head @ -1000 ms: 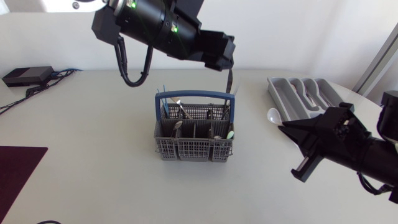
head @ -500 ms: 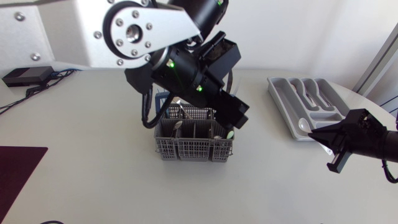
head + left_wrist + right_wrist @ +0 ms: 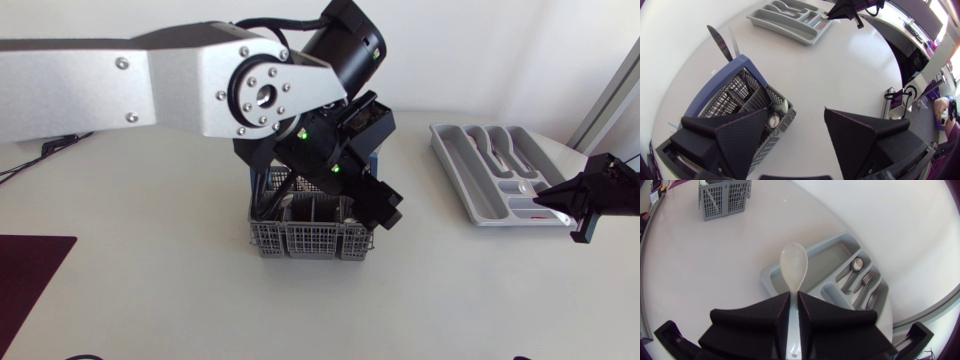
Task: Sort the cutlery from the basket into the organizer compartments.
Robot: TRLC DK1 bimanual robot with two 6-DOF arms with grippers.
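Observation:
The grey cutlery basket with a blue handle stands mid-table, and several pieces of cutlery stick up in it. My left gripper hangs open just above the basket's right end, with nothing between its fingers. The grey organizer lies at the right and holds a spoon and a fork in its compartments. My right gripper is shut on the handle of a white spoon, whose bowl hovers over the organizer's near corner.
A black box with cables lies at the back left. A dark red mat lies at the front left edge. Bare tabletop separates the basket from the organizer.
My left arm has swung down and across over the basket. My right arm has carried the white spoon to the right, up to the organizer's near corner.

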